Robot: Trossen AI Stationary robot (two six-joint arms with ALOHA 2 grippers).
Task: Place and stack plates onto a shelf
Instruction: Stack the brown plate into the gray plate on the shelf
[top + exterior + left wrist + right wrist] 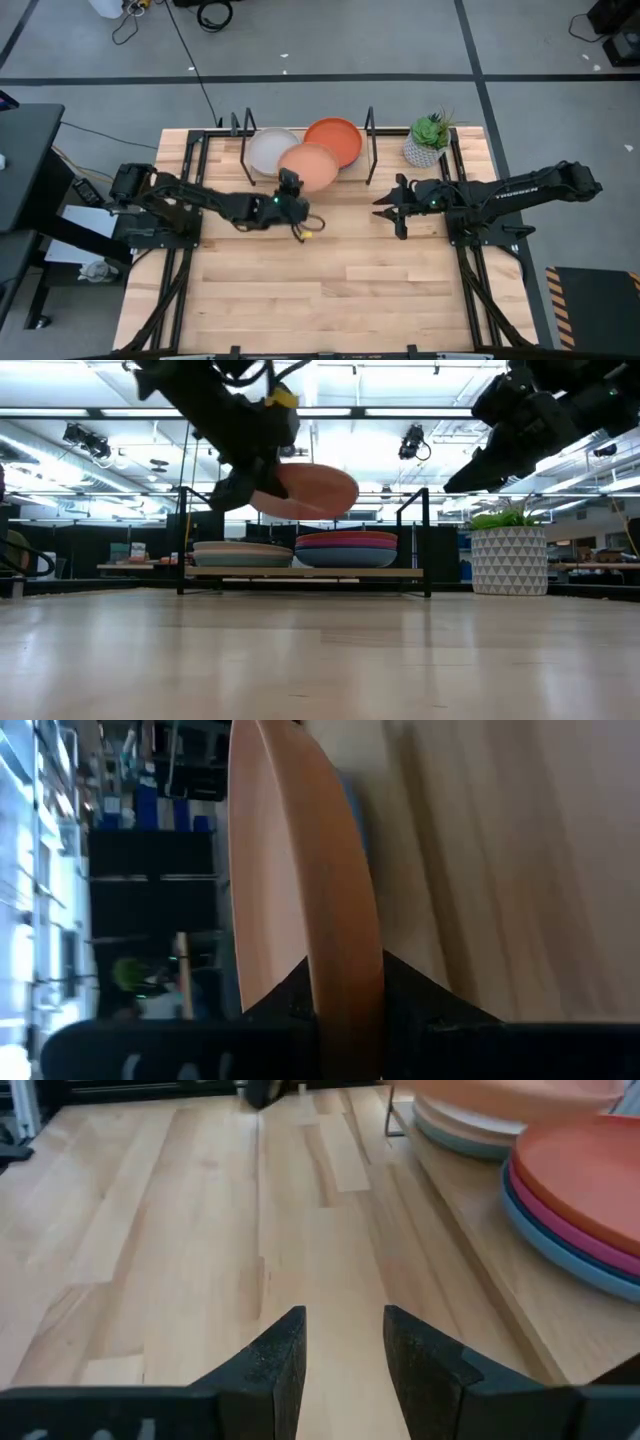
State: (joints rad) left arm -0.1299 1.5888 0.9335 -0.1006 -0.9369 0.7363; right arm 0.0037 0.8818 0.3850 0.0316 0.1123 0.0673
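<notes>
My left gripper is shut on a tan-brown plate and holds it in the air over the shelf's front edge, between two stacks. The shelf carries a left stack topped by a cream plate and a right stack with orange on top, pink and blue beneath. In the right wrist view the right stack sits on the light-wood board. My right gripper is open and hovers over the table just right of the shelf, touching nothing. My left gripper pinches the tan-brown plate's near rim between its two fingers, one on the upper face and one on the underside. It comes slanting down from the table's left side. The plate is lifted clear, tilted, above both stacks.
A potted plant in a white patterned pot stands right of the shelf, near my right arm. Thin black uprights frame the shelf at both ends. The near half of the wooden tabletop is bare.
</notes>
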